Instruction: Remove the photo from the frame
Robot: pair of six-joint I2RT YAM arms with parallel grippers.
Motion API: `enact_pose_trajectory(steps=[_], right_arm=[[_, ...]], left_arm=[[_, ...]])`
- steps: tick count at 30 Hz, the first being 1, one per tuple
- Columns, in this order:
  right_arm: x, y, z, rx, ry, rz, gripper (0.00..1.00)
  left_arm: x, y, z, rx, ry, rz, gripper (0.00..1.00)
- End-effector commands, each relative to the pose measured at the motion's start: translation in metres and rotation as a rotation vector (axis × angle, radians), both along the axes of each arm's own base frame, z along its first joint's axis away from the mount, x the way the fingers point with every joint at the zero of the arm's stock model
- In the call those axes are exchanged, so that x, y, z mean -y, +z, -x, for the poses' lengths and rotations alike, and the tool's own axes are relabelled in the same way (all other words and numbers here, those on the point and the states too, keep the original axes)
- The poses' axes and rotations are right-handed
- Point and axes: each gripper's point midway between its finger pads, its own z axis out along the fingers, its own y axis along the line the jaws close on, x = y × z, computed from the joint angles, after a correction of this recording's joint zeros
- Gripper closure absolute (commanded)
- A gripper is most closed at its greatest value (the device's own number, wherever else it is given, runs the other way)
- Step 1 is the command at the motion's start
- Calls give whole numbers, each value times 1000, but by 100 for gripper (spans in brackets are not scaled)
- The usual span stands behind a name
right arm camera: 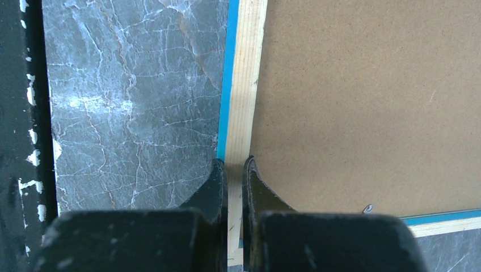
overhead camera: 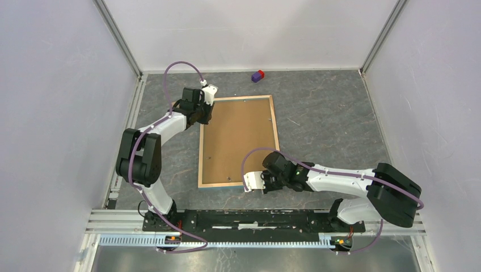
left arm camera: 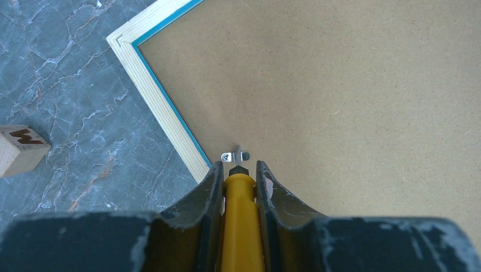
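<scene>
To the left of the left gripper (left arm camera: 238, 169), in its wrist view, a wooden block (left arm camera: 20, 148) with a dark burnt-in letter lies on the grey marbled table (left arm camera: 85, 85), well apart from the fingers. The left gripper is pressed together on a yellow tool (left arm camera: 241, 226), whose dark tip pokes out between the fingertips. Just ahead of that tip sits a small metal tab (left arm camera: 235, 155); whether the two touch cannot be told.

The tab sits on the frame (overhead camera: 238, 141), which lies face down on the table, brown fibreboard back upward, stretching ahead and to the right of the left gripper. Its light wood rim with a thin blue edge runs just to the left of the fingers. The photo is hidden under the back.

Far beyond the frame, a small purple and red block (overhead camera: 258, 76) lies near the back wall.

The right gripper (right arm camera: 233, 165) is at the frame's near right corner. Its fingers pinch the wood rim, one finger on the outer blue edge and the other on the fibreboard side. Another small tab (right arm camera: 368, 208) shows to the right of these fingers.
</scene>
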Motion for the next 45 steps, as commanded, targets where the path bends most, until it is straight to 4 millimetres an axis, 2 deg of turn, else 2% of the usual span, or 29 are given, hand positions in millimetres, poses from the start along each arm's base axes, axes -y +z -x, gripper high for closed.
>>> enact_pose_trajectory(steps=[1,6,10,14,18,20,22,28,33,35,37,38,41,45], right_arm=[[41,-44,34,-133,60,185,100],[42,-44,32,-123,57,190,100],[46,-39,24,-71,62,201,100],[61,-30,15,-30,80,234,100],[81,-21,3,7,90,254,99],[93,-16,-3,17,87,255,87],[108,-13,-14,54,73,277,81],[158,-4,-57,166,-25,373,68],[176,18,-92,147,-98,330,55],[172,36,-104,113,-128,263,50],[157,60,-119,90,-194,163,42],[144,73,-124,62,-244,85,37],[102,109,-133,-58,-353,-137,33],[55,142,-153,-97,-495,-349,34]], left_arm=[[3,2,13,-20,-46,-5,98],[4,15,5,1,-27,12,98],[7,42,-3,21,-10,64,98],[11,62,1,30,-20,100,98],[12,71,13,22,-28,123,98],[11,73,20,18,-30,131,98],[11,76,26,21,-32,137,98],[6,90,43,31,-28,165,98],[4,100,54,41,-22,185,98],[2,104,58,46,-15,194,98],[0,108,60,56,-4,202,98],[-3,110,61,60,10,207,98],[-12,119,60,78,61,236,98],[-28,129,58,78,146,319,98]])
